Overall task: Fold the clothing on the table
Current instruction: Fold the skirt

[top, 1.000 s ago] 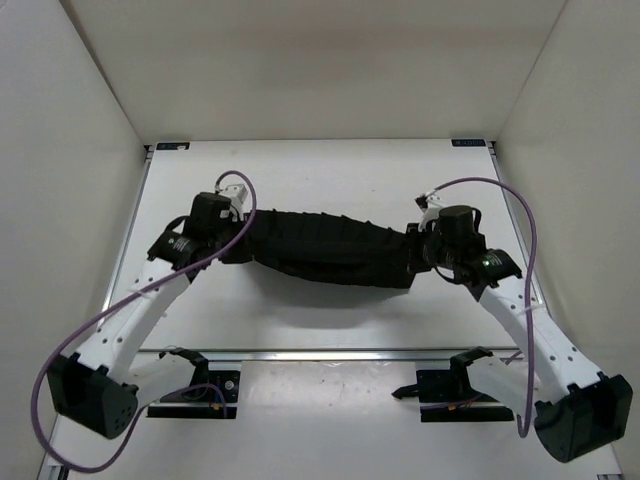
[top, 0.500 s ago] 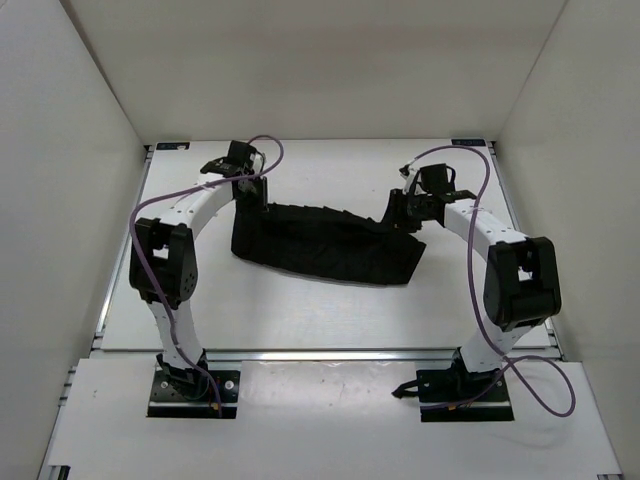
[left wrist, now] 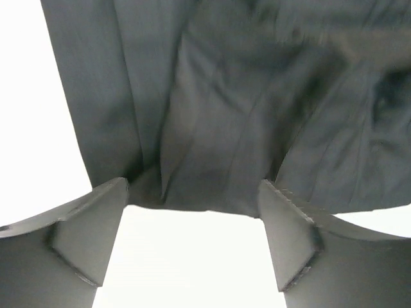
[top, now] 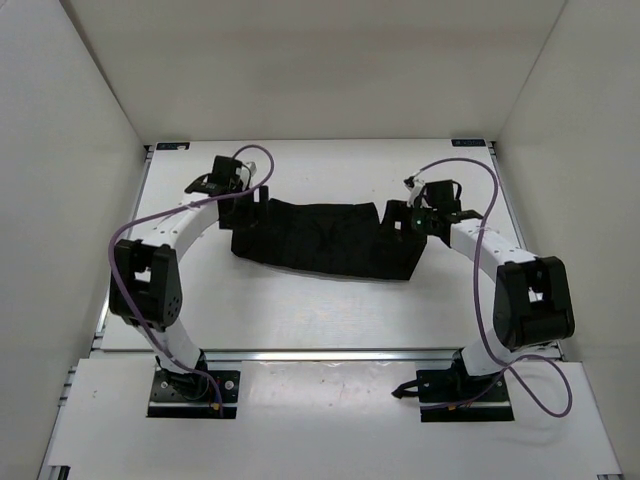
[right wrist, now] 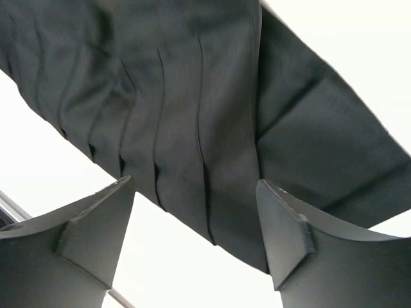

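Observation:
The clothing (top: 330, 242), black and pleated, lies as a wide band across the middle of the white table (top: 300, 315). My left gripper (top: 252, 210) hangs open over its far left corner. In the left wrist view the left gripper (left wrist: 194, 187) stands wide, the clothing (left wrist: 225, 109) just past its fingertips and bare table between them. My right gripper (top: 398, 218) is open over the far right corner. Seen from the right wrist, the right gripper (right wrist: 196, 186) is wide open, with the pleated clothing (right wrist: 186, 128) beneath and beyond its fingers (right wrist: 96, 237), held by neither.
Pale walls close in the table on three sides. A metal rail (top: 320, 353) runs along the near edge, with both arm bases (top: 190, 388) on the near side of it. Purple cables (top: 470, 165) loop off both arms above the table.
Both arms carried the clothing's near edge down and away toward the far side, laying it over itself. Both grippers then opened and let it go; it now rests flat.

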